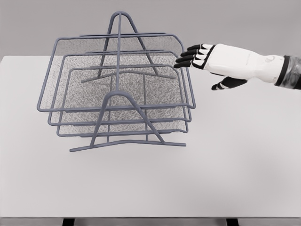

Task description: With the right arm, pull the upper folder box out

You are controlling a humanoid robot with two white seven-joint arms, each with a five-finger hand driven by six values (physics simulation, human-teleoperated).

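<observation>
One hand was in view, the right hand (214,63), white-shelled with black fingers, its arm entering from three o'clock. We saw its four fingers (188,55) extended and held close together, pointing toward nine o'clock, with the thumb (228,84) hanging apart below at about five o'clock from the fingertips. It held nothing. The fingertips sat just beside the right rear corner of the upper folder box (115,75), the topmost grey-blue wire tray with a speckled mesh floor; we could not tell whether they actually touched its rim.

That upper tray sat in the three-tier grey-blue wire rack (127,122), which stood toward ten o'clock on the plain white table (225,169). Two smaller-looking trays lay stacked beneath it, all carried between two arched end frames, one at the near side, one at the far side. We could read no brand, label or writing anywhere on the rack, hand or table.
</observation>
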